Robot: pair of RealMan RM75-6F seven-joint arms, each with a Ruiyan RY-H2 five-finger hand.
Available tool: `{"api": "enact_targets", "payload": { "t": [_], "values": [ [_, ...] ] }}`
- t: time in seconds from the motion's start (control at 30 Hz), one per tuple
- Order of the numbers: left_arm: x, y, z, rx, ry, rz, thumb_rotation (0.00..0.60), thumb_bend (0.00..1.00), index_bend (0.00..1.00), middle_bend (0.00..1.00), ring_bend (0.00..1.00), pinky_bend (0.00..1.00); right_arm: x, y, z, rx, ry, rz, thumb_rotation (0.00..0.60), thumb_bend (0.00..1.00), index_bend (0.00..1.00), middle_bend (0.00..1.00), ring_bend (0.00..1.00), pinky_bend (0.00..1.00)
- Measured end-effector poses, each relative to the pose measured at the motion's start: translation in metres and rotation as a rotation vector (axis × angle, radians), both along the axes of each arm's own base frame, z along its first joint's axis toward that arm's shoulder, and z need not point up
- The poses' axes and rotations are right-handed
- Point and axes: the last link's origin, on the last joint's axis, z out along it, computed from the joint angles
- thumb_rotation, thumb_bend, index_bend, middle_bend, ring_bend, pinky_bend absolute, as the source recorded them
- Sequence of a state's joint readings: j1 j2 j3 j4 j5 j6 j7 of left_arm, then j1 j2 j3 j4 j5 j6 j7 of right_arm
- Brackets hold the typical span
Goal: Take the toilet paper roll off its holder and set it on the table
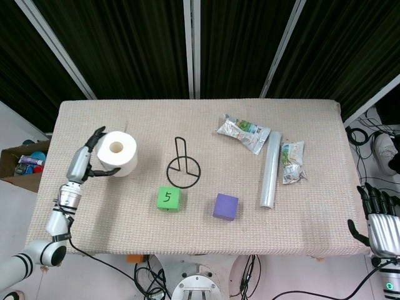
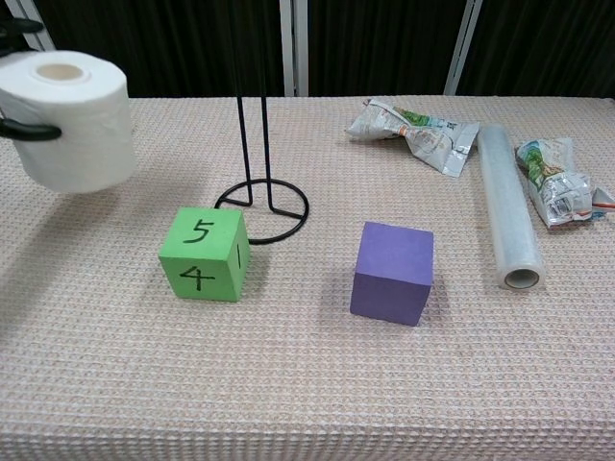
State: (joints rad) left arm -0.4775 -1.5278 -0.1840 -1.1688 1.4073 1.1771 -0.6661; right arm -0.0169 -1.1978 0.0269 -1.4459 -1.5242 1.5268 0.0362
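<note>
The white toilet paper roll stands upright, core hole up, low over the left part of the table. My left hand grips it from the left side. The chest view shows the roll at the far left with dark fingers wrapped on its side; I cannot tell whether its base touches the cloth. The black wire holder stands bare at mid-table, and its upright rods are to the right of the roll. My right hand hangs off the table's right front corner, holding nothing.
A green numbered cube and a purple cube sit in front of the holder. A clear film roll and two crumpled packets lie at the right. A cardboard box stands off the table's left edge.
</note>
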Motion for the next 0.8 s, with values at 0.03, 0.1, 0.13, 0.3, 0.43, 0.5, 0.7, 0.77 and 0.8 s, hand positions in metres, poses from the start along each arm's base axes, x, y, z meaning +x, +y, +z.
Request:
{"api": "enact_targets", "payload": {
  "t": [0.03,0.1,0.13,0.3,0.43,0.5,0.7,0.77,0.8],
  "values": [
    [0.0,-0.001,-0.007,-0.021,0.02,-0.011,0.6,0.22,0.0,0.16,0.07,0.16,-0.001,0.0,0.0,-0.001,-0.001,-0.001,0.6,0.3,0.0,0.0,0.0,0.0],
    [0.001,-0.001,-0.01,-0.034,0.024,-0.016,0.6,0.21,0.0,0.07,0.05,0.16,-0.002,0.001,0.0,-0.001,-0.002,-0.003,0.6,0.3,0.0,0.0,0.0,0.0],
    [0.0,-0.002,-0.01,-0.037,0.019,-0.016,0.6,0.21,0.0,0.04,0.04,0.16,-0.002,0.001,0.0,-0.001,-0.003,-0.003,0.6,0.3,0.0,0.0,0.0,0.0],
    [-0.003,-0.004,-0.006,-0.026,0.009,-0.021,0.6,0.19,0.0,0.0,0.0,0.16,-0.002,0.002,0.002,-0.006,-0.01,0.015,0.6,0.3,0.0,0.0,0.0,0.0],
    [-0.006,-0.009,0.003,0.001,0.009,-0.033,0.6,0.17,0.0,0.0,0.0,0.16,-0.001,0.002,0.003,-0.012,-0.01,0.021,0.6,0.3,0.0,0.0,0.0,0.0],
    [-0.006,-0.012,0.008,0.012,0.009,-0.042,0.567,0.16,0.0,0.0,0.0,0.16,0.0,0.002,0.004,-0.014,-0.01,0.024,0.6,0.3,0.0,0.0,0.0,0.0],
    [-0.012,-0.036,0.042,0.103,0.118,-0.109,0.295,0.13,0.0,0.0,0.0,0.16,0.002,0.005,0.009,-0.032,-0.004,0.034,0.6,0.3,0.0,0.0,0.0,0.0],
    [-0.02,-0.049,0.055,0.127,0.228,-0.116,0.267,0.11,0.0,0.0,0.0,0.16,0.001,0.005,0.011,-0.037,0.001,0.031,0.6,0.3,0.0,0.0,0.0,0.0],
    [-0.024,-0.057,0.06,0.136,0.283,-0.114,0.261,0.1,0.01,0.0,0.0,0.16,0.0,0.005,0.011,-0.039,0.004,0.028,0.6,0.3,0.0,0.0,0.0,0.0]
  ]
}}
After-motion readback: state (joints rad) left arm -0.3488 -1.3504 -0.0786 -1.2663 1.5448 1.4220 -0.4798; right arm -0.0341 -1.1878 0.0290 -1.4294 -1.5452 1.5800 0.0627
